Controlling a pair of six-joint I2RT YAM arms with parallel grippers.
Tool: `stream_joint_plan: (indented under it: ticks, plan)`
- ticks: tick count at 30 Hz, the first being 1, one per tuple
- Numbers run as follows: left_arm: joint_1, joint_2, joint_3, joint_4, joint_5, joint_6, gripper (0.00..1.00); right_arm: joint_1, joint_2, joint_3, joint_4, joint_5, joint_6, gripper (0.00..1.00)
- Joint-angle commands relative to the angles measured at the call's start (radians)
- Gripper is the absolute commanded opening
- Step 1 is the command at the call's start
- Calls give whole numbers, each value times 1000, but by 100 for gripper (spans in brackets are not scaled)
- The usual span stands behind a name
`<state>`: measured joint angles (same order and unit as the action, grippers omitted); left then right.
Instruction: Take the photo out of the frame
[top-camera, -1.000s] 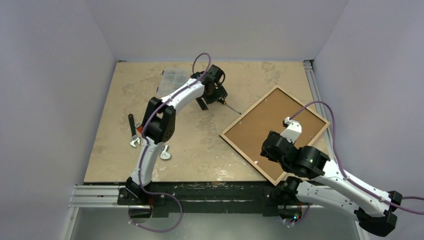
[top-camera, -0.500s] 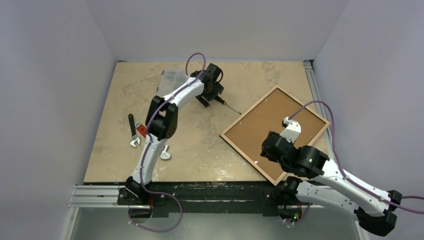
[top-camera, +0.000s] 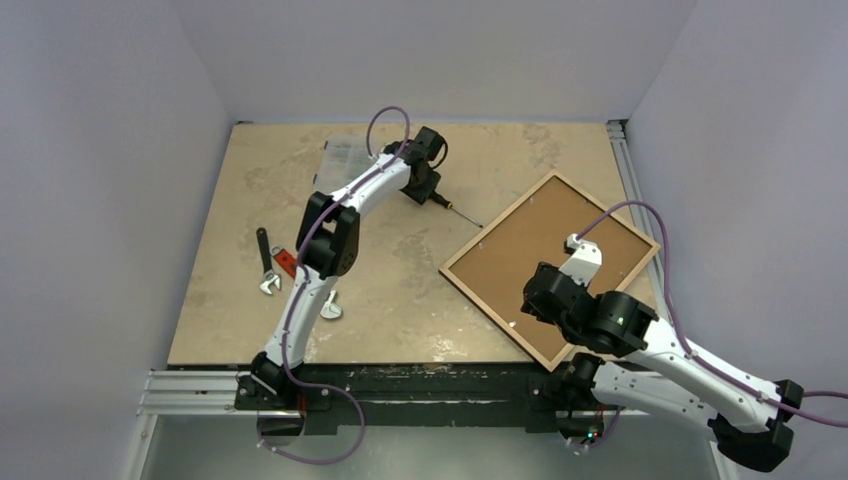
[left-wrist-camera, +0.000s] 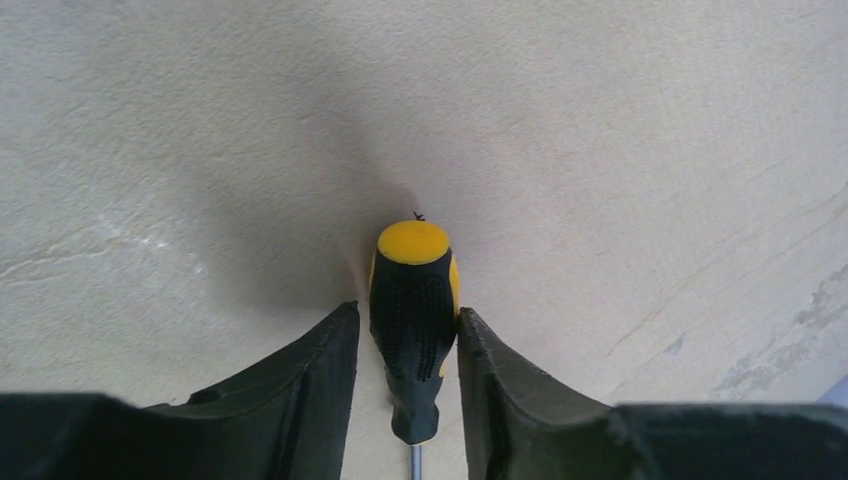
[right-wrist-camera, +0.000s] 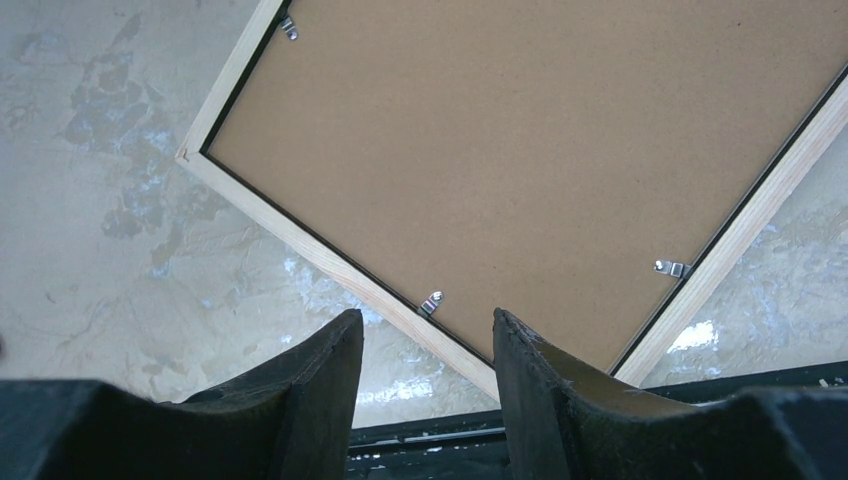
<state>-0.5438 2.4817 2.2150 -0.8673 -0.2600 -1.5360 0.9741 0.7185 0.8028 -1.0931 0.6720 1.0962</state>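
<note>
Toward the right side of the table, frame (top-camera: 497, 220): it lies flat and turned like a diamond, rear side up, with one corner near the lower edge of the table (top-camera: 400, 290).
Backing (top-camera: 530, 240): this brown board fills the pale wooden rim; the top view shows it partly hidden by the right arm.
Photo: it cannot be seen in any view, since only the rear of the frame is shown.
Clips (right-wrist-camera: 431, 302): the right wrist view shows three small metal tabs along the rim of the frame (right-wrist-camera: 330, 268), lying over the edge of the backing (right-wrist-camera: 520, 150). In the top view they are too small to count.
Right gripper (right-wrist-camera: 425, 318): it hangs above the lower corner of the frame. Its fingers stand moderately apart and hold nothing. In the top view the arm hides the fingers (top-camera: 582, 252).
Left gripper (top-camera: 425, 185): it is low over the upper middle of the table, well apart from the frame.
Screwdriver (top-camera: 452, 207): in the top view only a dark handle and a thin shaft pointing to the frame are seen. The left wrist view shows the yellow and black handle (left-wrist-camera: 412, 300) lying on the table.
Left gripper grip (left-wrist-camera: 405, 312): the fingers stand narrow on both sides of the handle. The right one touches it and the left one is just beside it. I cannot tell if it is clamped.
Left part of the table: a clear box (top-camera: 348, 155) is at the upper edge, and wrenches (top-camera: 266, 265) lie lower.
</note>
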Motion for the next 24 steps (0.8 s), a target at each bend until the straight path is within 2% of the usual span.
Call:
stream_joint_plan:
  ticks: [1, 3, 5, 6, 13, 17, 24]
  plan:
    - [-4, 25, 37, -11, -61, 30, 33, -3, -15, 29, -10, 51, 7, 49]
    - [-4, 20, 27, 13, -63, 60, 24, -3, -20, 29, -10, 48, 7, 49]
    - [1, 2, -5, 28, -61, 70, 6, -2, -21, 31, -11, 45, 5, 49]
    - [5, -12, -30, 38, -61, 73, 0, -2, -20, 32, -11, 43, 4, 49]
    - [54, -191, -335, 268, 17, 154, 0, -2, 18, 28, 12, 22, -20, 49]
    - [62, -276, -374, 260, 1, 247, 0, -2, 55, 22, 25, 7, -24, 49]
    - [86, -418, -371, 276, 28, 457, 0, -2, 70, -28, 122, -105, -49, 49]
